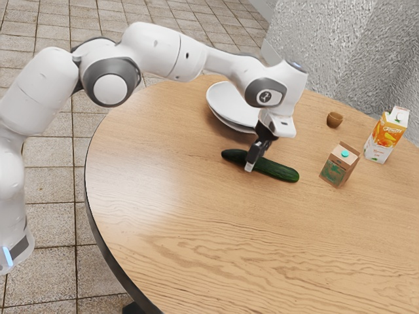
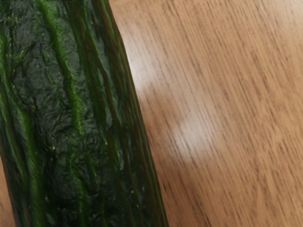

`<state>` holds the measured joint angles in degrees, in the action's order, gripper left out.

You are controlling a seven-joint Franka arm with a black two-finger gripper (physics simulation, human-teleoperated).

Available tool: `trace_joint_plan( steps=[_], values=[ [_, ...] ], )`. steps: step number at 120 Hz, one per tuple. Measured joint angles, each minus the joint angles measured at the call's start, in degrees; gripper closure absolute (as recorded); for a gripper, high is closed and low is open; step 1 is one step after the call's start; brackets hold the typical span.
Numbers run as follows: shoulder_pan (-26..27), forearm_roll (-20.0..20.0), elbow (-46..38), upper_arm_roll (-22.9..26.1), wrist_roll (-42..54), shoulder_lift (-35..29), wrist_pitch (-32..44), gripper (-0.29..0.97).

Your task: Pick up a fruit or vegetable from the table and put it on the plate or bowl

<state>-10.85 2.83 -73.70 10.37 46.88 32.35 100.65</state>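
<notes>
Wooden and round, bearing everything: one table (image 1: 196, 248). Lying flat on it, a little beyond the middle, one end toward the exterior view's left and the other toward its right and slightly nearer: a dark green cucumber (image 1: 278, 170). Lowered straight onto the cucumber's left part: the black gripper (image 1: 254, 160), down at the level of the skin. Cannot tell from the side whether spread or pinching the cucumber. From the wrist, ridged cucumber (image 2: 71, 118) skin close under the hand, bare wood right beside it, and no sign of a lift.

Judged as the grasp step: down at the vegetable, not yet carrying. Next, presumably: close across the narrow width, raise straight up clear of the wood, then travel toward the far side and slightly left to the white plates (image 1: 226, 104), just beyond the cucumber. Calls for a firm, level hold, given the risk of the long right end drooping from an off-centre grip.

Counted:
- one cucumber
- what looks like two white plates, stacked, the upper one tilted
- two cartons at the right: an orange juice carton (image 1: 386, 134) farthest right and a brown-and-green carton (image 1: 339, 165) nearer
- one small brown cup (image 1: 334, 119) toward the far edge, between the plates and the juice carton
</notes>
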Motion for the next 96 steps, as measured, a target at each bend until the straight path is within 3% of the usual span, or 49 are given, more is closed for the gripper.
trace_joint_plan(
  steps=[34,64,96],
  values=[
    [0.10,-0.18,-0.20,-1.32,1.40,0.04,0.85,0.01],
    [0.48,-0.18,-0.83,-1.48,1.43,0.02,1.42,0.40],
    [0.83,-0.43,-1.05,-1.38,1.06,-1.21,2.39,0.48]
  ],
)
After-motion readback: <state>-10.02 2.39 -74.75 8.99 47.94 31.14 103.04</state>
